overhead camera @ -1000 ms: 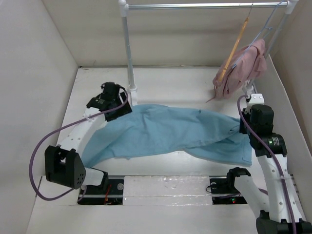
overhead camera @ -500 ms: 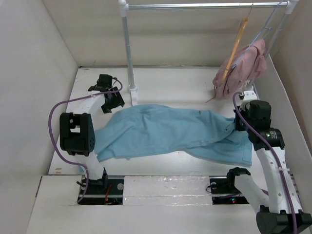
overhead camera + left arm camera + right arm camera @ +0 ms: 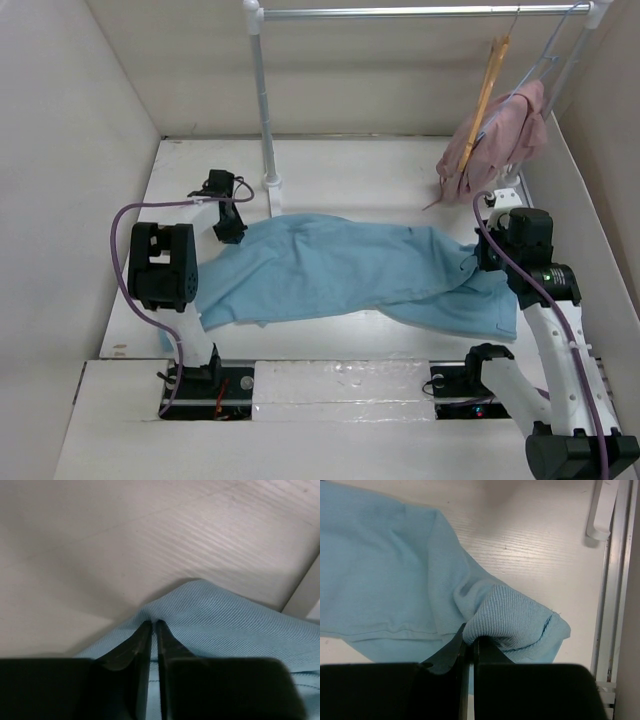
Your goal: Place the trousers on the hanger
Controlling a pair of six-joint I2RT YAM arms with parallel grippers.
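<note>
Trousers (image 3: 340, 270) pinched both ends — L end effector (image 3: 153, 623), R end effector (image 3: 469, 639)

Light blue trousers (image 3: 350, 270), tan-orange hanger (image 3: 487, 85), pink garment (image 3: 505, 135).

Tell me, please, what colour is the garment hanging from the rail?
The garment is dusty pink; the top external view shows it best.

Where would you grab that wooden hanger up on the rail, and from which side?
Probably grip the hanger on its bare wooden arm, about halfway down, coming from the left. It hangs from the rail edge-on and slanted, so its thin profile suits a pinch there, while the pink garment crowds its lower end and right side.
</note>
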